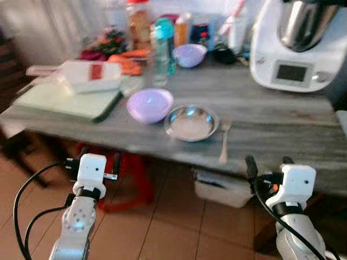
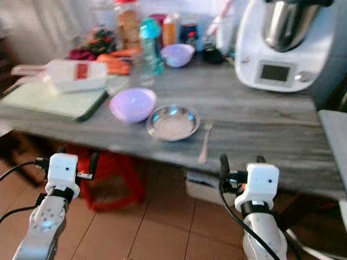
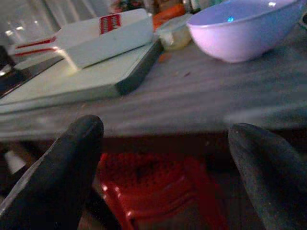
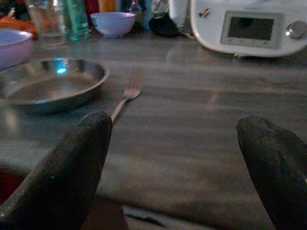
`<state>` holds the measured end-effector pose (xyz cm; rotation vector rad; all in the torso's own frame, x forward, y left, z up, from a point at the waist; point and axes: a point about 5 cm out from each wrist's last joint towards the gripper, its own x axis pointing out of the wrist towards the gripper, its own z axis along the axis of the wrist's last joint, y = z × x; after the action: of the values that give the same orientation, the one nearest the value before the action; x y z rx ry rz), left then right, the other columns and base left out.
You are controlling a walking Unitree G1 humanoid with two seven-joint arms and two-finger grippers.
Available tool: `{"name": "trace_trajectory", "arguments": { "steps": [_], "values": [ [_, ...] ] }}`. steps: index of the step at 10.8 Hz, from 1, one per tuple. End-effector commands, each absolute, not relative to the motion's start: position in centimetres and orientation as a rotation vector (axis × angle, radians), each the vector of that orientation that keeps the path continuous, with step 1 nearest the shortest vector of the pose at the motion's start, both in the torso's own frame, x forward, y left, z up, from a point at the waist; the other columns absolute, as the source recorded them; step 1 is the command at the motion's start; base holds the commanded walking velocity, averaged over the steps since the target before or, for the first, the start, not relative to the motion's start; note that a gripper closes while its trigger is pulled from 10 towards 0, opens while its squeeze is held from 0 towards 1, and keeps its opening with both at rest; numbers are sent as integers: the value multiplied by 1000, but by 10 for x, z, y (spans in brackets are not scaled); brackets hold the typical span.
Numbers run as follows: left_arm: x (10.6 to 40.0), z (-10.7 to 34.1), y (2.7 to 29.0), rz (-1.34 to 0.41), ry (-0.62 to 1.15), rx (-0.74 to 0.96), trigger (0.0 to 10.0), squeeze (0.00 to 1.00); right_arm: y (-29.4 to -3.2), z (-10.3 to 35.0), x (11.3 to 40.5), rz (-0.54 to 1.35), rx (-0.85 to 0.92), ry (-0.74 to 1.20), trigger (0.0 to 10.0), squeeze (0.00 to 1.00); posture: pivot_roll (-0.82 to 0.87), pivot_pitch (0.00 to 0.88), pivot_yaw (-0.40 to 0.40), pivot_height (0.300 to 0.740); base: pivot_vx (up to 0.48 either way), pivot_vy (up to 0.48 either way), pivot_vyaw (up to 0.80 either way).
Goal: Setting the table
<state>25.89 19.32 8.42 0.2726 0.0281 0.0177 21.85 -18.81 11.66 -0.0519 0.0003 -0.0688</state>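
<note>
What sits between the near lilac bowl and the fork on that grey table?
A shallow round steel plate lies between the lilac bowl and the fork, seen in the left eye view.

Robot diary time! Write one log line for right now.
left claw: open, in front of table edge | right claw: open, facing fork | steel plate beside purple bowl

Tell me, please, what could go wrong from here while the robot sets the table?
The slim metal fork lies beside the shallow steel plate with its handle end close to the grey table's front edge; a clumsy touch from the open right gripper might knock it to the floor. The lilac plastic bowl sits very close to the plate, so the open left gripper could nudge one while reaching the other.
</note>
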Motion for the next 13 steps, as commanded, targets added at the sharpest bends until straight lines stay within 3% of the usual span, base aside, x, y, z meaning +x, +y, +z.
{"name": "trace_trajectory", "arguments": {
  "steps": [1,8,11,13],
  "values": [
    [260,84,197,34,39,280,10000,0,-188,114,218,-72,-37,15,10000,0,37,0,73,740,-322,0,0],
    [264,86,192,6,27,285,10000,0,-190,115,225,-104,-31,9,10000,0,36,0,79,740,-358,0,0],
    [264,90,166,-105,-29,184,10000,0,-188,124,227,-87,-3,-50,10000,0,31,0,80,740,0,0,0],
    [264,94,166,-92,-106,90,10000,0,-183,131,224,-68,-4,-110,10000,0,30,0,76,740,0,0,0]
  ]
}}
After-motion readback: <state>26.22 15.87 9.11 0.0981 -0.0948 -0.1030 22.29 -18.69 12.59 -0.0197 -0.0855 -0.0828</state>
